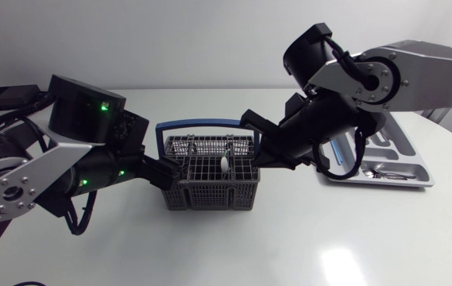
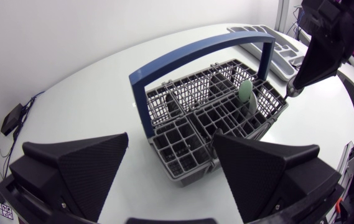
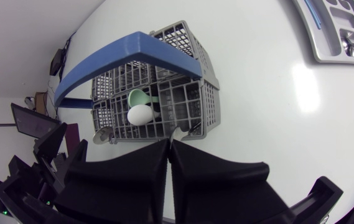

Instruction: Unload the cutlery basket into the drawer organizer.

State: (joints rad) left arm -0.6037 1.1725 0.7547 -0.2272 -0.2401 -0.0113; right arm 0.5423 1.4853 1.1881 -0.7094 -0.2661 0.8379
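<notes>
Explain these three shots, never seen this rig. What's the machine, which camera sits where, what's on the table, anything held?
The machine is two robot arms at a white table, each ending in a black two-fingered gripper. The head view looks down from above, with the left arm at its left and the right arm at its right. The other two views come from a camera on each arm's wrist. On the table are a grey cutlery basket with a blue handle, holding a white spoon and a green spoon, and a drawer organizer with a few metal pieces. The left gripper is open at one end of the basket. The right gripper is shut beside the basket. Whether it pinches anything is unclear.
</notes>
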